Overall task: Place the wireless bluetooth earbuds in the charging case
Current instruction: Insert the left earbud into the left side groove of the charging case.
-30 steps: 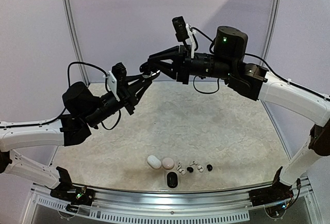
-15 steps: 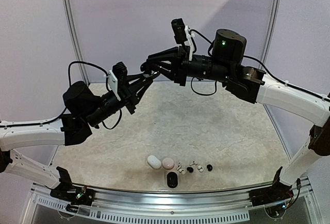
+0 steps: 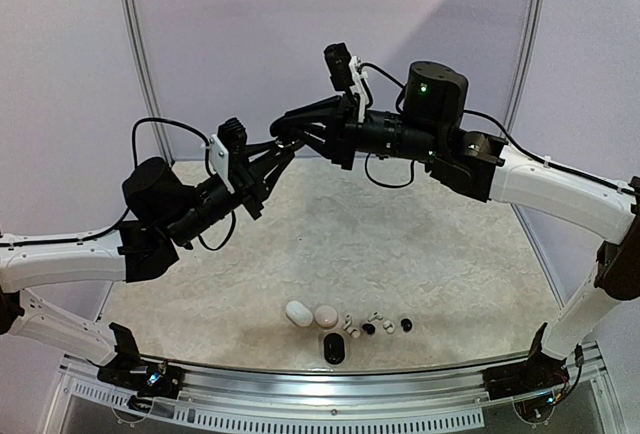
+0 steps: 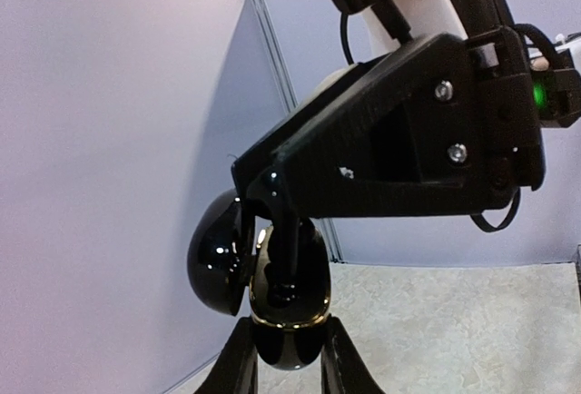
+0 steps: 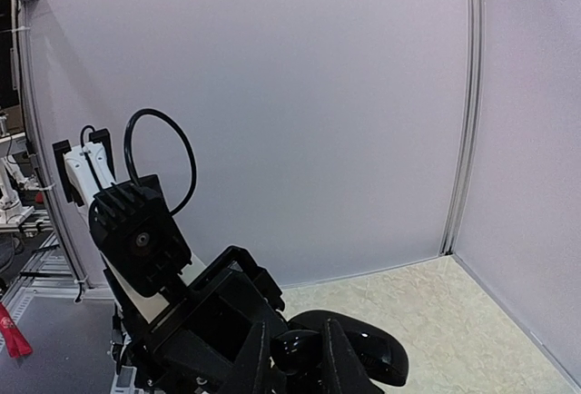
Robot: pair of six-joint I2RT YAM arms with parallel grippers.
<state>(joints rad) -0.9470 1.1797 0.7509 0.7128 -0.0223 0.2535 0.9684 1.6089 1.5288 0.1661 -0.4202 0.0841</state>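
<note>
Item, held aloft: open black charging case (image 4: 287, 314) clamped in our left gripper (image 4: 289, 359), right gripper (image 5: 298, 359) pinched on what we take for a black earbud (image 5: 296, 349) at its mouth, other earbuds (image 3: 368, 328) lying on the table (image 3: 450, 254) near the front edge; hazard, in our judgement: a skewed push pops the bud free.

Sliding left now with the right gripper (image 3: 288, 130), tips at the black charging case (image 4: 286, 308), and a shade lower too! Dragging its wrist camera (image 3: 338, 62) and green-lit joint (image 3: 432, 89) leftward along with it. Swinging the white right forearm (image 3: 560, 182) slightly down and inward.
</note>
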